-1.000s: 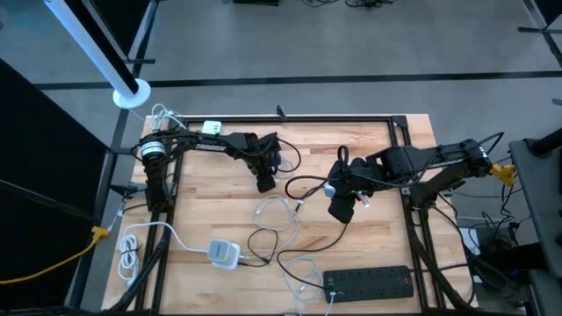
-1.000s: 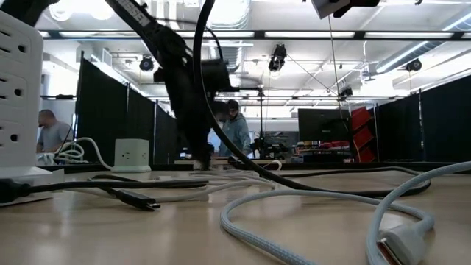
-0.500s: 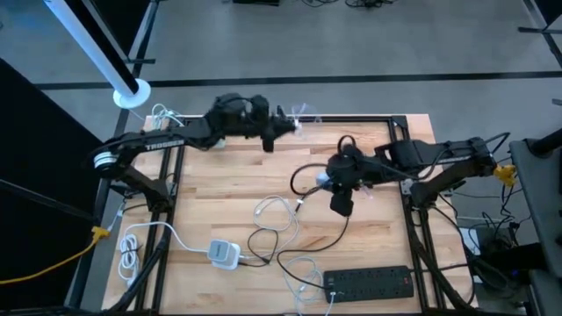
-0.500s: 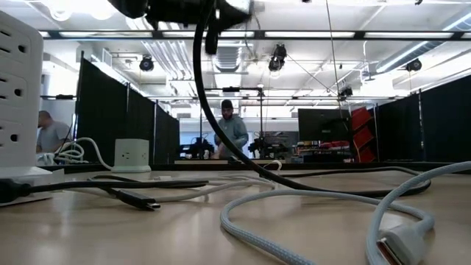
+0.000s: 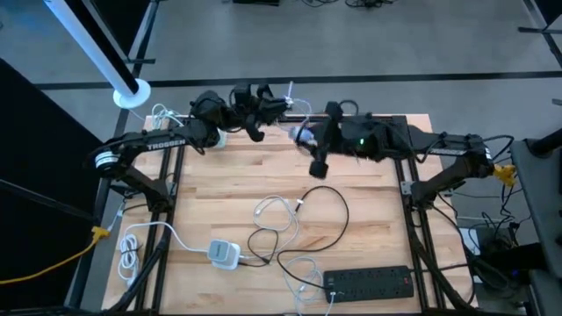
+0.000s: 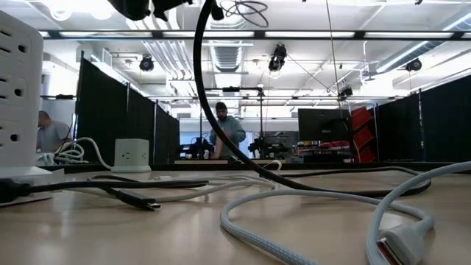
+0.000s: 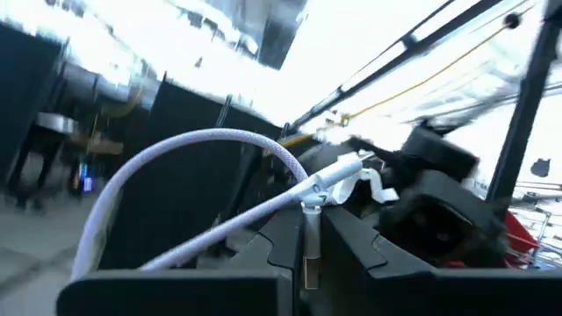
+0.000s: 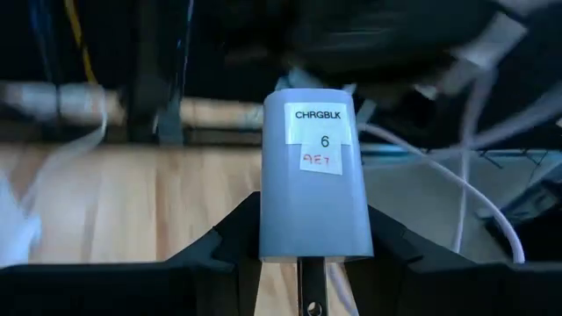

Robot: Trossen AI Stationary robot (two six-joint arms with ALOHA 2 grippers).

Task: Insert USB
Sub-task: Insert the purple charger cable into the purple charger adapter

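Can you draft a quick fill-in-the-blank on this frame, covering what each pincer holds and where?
1. The right pincer grips a charger block labelled CHRGBLK and the number ___.
2. The left pincer holds a white ___ by its plug.
3. Both pincers are raised near the table's ___ edge.
4. The black power strip lies nearer the ___ arm's side.

Missing: 6; cable; far; right

Tabletop [image 5: 219, 189]: pale wood planks, smooth, matt, visible grain. Charger block [image 8: 316, 189]: smooth grey plastic, slight sheen, with a white paper label. White cable [image 7: 189, 162]: woven, braided sleeve. Power strip [image 5: 369, 282] at 5 o'clock of the tabletop: black matt plastic. Near cable [image 6: 309, 217] in low view: woven cloth braid, light grey.
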